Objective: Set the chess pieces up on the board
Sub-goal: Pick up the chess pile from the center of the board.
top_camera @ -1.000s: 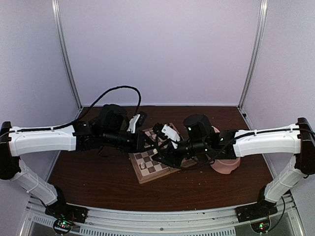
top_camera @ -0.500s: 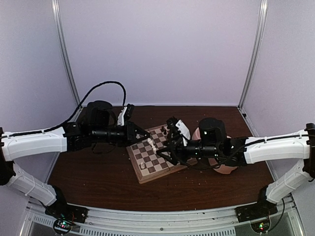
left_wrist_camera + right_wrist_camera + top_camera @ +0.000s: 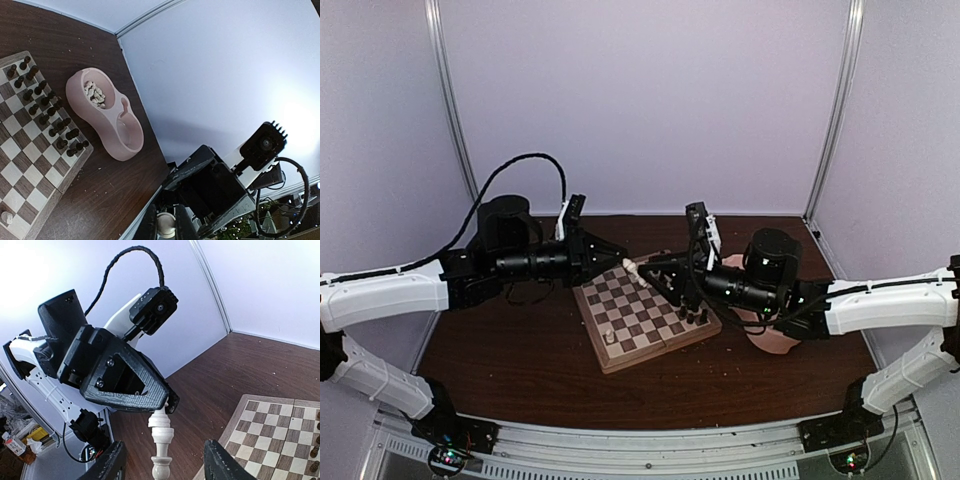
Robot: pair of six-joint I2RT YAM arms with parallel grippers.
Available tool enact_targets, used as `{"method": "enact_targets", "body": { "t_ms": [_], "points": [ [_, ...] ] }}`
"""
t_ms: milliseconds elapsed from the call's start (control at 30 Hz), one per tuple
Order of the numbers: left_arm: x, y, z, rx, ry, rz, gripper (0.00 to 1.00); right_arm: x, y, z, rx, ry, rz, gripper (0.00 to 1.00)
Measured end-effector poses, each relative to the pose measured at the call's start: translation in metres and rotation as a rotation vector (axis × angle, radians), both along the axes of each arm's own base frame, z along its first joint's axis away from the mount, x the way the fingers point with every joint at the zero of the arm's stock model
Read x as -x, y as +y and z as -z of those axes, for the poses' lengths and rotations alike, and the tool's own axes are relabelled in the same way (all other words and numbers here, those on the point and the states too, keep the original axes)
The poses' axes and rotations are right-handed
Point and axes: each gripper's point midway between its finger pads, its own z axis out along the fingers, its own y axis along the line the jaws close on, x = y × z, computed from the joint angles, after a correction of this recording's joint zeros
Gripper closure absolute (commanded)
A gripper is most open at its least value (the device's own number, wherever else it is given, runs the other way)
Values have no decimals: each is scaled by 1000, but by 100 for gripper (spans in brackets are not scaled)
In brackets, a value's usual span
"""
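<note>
Long white shells on the left arm (image 3: pixel 380 295) and the right arm (image 3: pixel 880 300), black at joints and wrists. Thick black braided cable (image 3: pixel 515 165) off the left wrist. Black, ribbed, triangular fingers on the left gripper (image 3: pixel 167 401), dotted with silver screw heads (image 3: pixel 110 361). White-and-black camera block (image 3: pixel 156 307) bolted above. Same black build on the right gripper (image 3: pixel 650 272). Green and red lights on the bases (image 3: pixel 448 458).
</note>
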Motion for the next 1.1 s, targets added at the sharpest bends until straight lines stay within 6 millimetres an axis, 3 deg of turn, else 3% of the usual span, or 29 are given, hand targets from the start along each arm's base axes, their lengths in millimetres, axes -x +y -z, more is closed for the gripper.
{"method": "enact_targets", "body": {
  "t_ms": [400,1100],
  "points": [
    [0,-2,-15,64,2,4,91,0,0,-7,-56,45,3,52],
    [1,-4,-23,101,0,14,91,7,5,-2,-66,69,-34,76]
  ]
}}
